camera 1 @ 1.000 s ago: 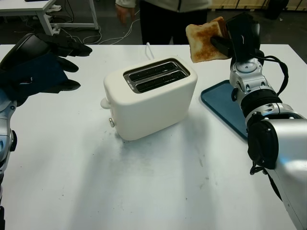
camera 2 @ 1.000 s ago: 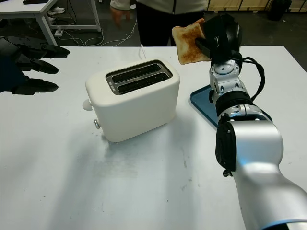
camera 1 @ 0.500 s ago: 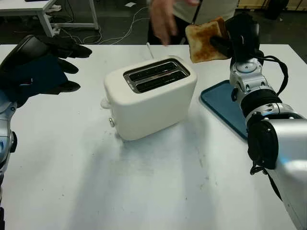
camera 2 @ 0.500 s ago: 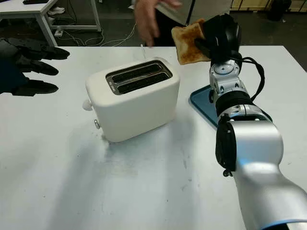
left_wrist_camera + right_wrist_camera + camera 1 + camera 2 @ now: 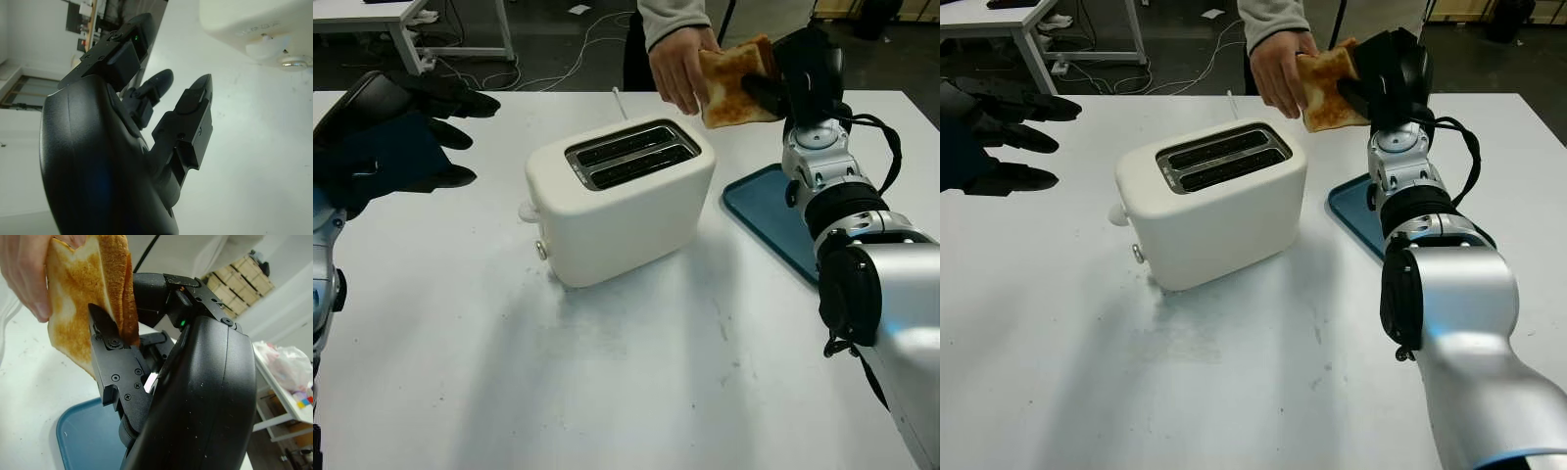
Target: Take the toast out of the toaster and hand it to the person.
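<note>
From the head camera, I see my right hand (image 5: 773,83) up past the table's far edge, pinching the toast (image 5: 734,86) upright. The person's hand (image 5: 680,67) grips its other side. My left hand (image 5: 396,127) is open, far left. At my right wrist, fingers (image 5: 110,352) clamp the toast's edge.

The person (image 5: 705,20) at the upper middle of the head view is cut off by the top edge above the sleeve. Their hand (image 5: 680,67) covers the left edge of the toast (image 5: 736,86), and the right hand (image 5: 773,86) hides its right edge. The blue tray (image 5: 766,217) runs behind the right arm.
</note>
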